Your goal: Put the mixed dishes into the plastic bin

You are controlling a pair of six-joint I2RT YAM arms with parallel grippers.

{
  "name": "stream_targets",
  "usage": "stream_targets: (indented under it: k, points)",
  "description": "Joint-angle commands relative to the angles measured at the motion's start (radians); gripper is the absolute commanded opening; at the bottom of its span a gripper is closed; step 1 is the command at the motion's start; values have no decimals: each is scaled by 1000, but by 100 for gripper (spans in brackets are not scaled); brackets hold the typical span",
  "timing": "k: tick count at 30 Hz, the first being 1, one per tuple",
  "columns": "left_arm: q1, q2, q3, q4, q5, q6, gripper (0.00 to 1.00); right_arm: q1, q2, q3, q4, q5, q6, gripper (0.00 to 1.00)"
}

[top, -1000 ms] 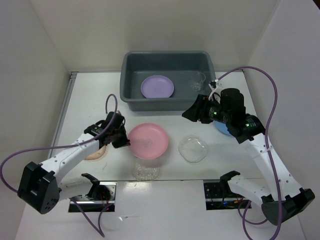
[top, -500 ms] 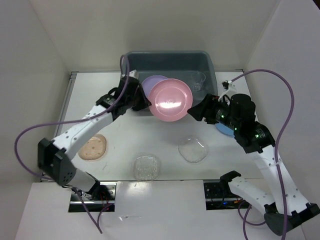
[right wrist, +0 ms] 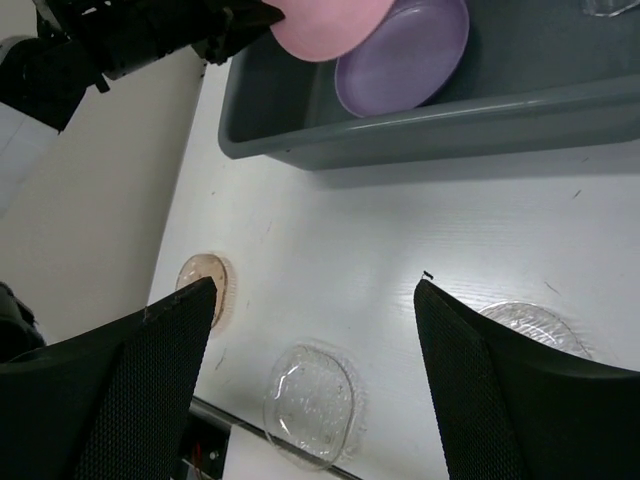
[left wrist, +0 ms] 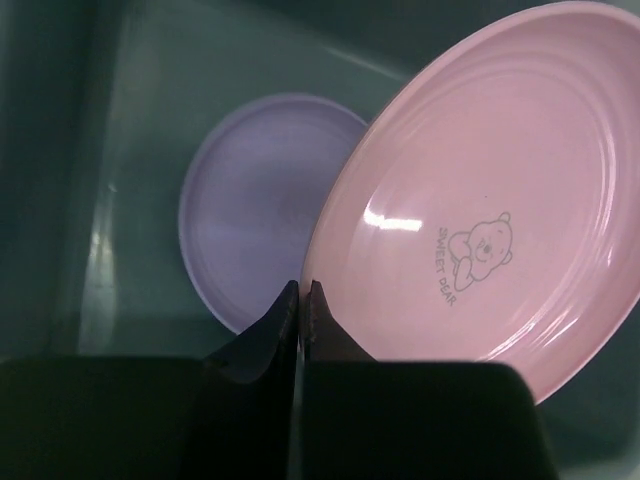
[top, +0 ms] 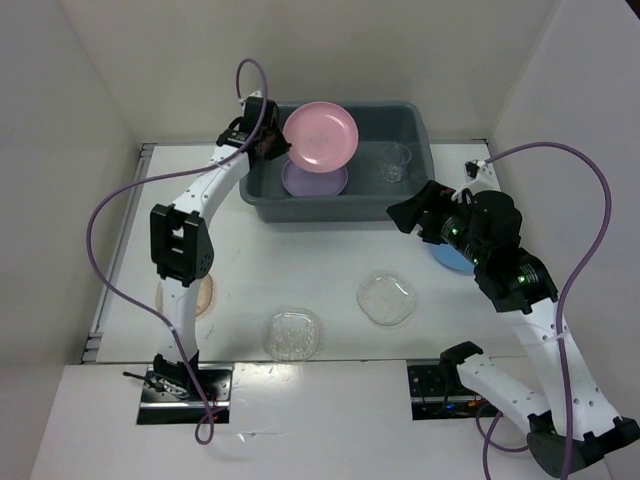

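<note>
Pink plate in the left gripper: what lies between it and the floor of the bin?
The lilac plate, flat on the bin floor, partly beneath the pink plate. The left wrist view shows this.

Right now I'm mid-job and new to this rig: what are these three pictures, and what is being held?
Two white robot arms, each ending in a two-finger gripper. The wide picture looks down from above and behind them; the other two come from cameras on the wrists. The left gripper is shut on the rim of a round pink plastic plate, held tilted over the grey-blue plastic bin. In the bin are a lilac round plate and a small clear cup. The right gripper is open and empty. On the white table lie two clear textured dishes, a peach plate and a blue plate, partly under the right arm.
</note>
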Motion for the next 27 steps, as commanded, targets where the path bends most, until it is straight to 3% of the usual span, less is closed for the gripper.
stream_targets:
  k: [1,5,14,17,19,21,23,27]
  points:
    - [31,86,187,-19,17,14,0,-23,-13,0,15,39,6,85]
    - [40,257,358,-97,17,23,0,-23,15,0,15,58,15,85]
    - [40,352,331,-97,-8,23,0,-32,58,0,35,67,24,85]
    - [40,361,320,-97,-8,23,9,-32,68,0,44,67,24,86]
    - [40,370,320,-97,-8,14,25,-32,69,0,44,67,24,86]
    - [40,370,320,-97,-8,14,33,-32,69,0,44,67,24,86]
    - [40,370,320,-97,-17,14,52,-32,69,0,44,67,24,86]
    - [58,361,386,-97,-13,25,70,-32,78,0,32,67,24,86]
